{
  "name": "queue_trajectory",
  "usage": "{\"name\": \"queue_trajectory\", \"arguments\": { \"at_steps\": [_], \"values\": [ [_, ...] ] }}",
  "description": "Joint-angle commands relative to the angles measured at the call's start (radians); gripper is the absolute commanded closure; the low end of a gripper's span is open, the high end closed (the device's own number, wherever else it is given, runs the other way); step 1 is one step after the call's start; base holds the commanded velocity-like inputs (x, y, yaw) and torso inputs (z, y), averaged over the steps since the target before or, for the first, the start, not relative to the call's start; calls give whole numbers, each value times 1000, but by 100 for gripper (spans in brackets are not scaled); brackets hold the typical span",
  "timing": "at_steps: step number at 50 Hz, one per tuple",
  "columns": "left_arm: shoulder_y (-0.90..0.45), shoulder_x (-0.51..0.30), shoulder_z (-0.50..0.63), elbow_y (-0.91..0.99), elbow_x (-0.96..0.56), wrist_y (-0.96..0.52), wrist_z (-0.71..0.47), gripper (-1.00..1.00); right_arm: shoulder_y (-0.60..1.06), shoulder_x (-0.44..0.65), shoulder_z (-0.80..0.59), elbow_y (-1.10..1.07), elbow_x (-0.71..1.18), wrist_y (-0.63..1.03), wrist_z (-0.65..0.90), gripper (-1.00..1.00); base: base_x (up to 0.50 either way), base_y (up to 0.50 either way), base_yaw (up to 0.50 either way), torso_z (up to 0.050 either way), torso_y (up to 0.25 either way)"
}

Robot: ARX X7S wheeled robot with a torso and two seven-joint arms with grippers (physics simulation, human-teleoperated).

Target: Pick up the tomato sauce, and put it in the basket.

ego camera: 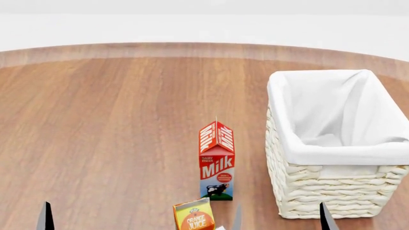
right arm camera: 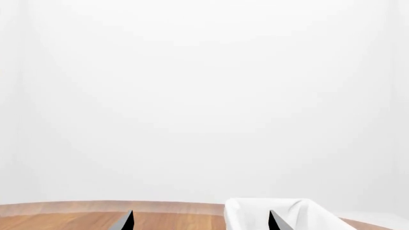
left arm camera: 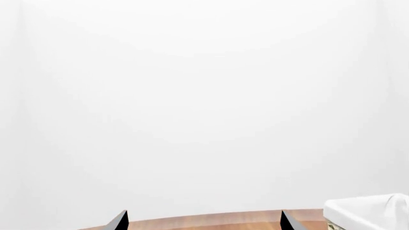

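The tomato sauce can shows in no view. The cream wicker basket (ego camera: 332, 191) with its white cloth liner stands on the right of the wooden table; it also shows in the left wrist view (left arm camera: 370, 211) and in the right wrist view (right arm camera: 255, 213). My right gripper (ego camera: 281, 221) is open and empty at the near edge, its two tips in front of the basket's near left corner; it also shows in its wrist view (right arm camera: 201, 221). My left gripper (left arm camera: 203, 221) is open and empty; only one fingertip (ego camera: 45, 218) of it shows in the head view, at the near left.
A red and white milk carton (ego camera: 217, 163) stands upright left of the basket. An orange juice carton (ego camera: 193, 216) stands in front of it at the near edge. The round wooden table (ego camera: 115, 120) ends in a curved far edge before a white floor.
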Motion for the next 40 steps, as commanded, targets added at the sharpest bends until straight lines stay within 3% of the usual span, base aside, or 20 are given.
{"name": "queue_trajectory", "arguments": {
  "at_steps": [1,13,17,24,40],
  "values": [
    [-2,-10,8,1,-3,-3,-9,-100,-5,10,0,3,17,-22,9,-100,0,0,0,0,0],
    [-4,-19,13,-3,-5,-2,-20,-100,-11,14,2,-5,47,-40,18,-100,0,0,0,0,0],
    [-8,-22,6,-10,-7,-3,-27,-100,-88,66,5,-58,7,-60,4,-100,0,0,0,0,0],
    [-14,-22,26,-32,10,1,-34,-100,-281,143,150,15,84,-207,-2,-100,0,0,0,0,0],
    [-10,-32,39,-30,15,3,-47,-100,-491,128,193,273,125,-354,-22,-100,0,0,0,0,0]
  ]
}}
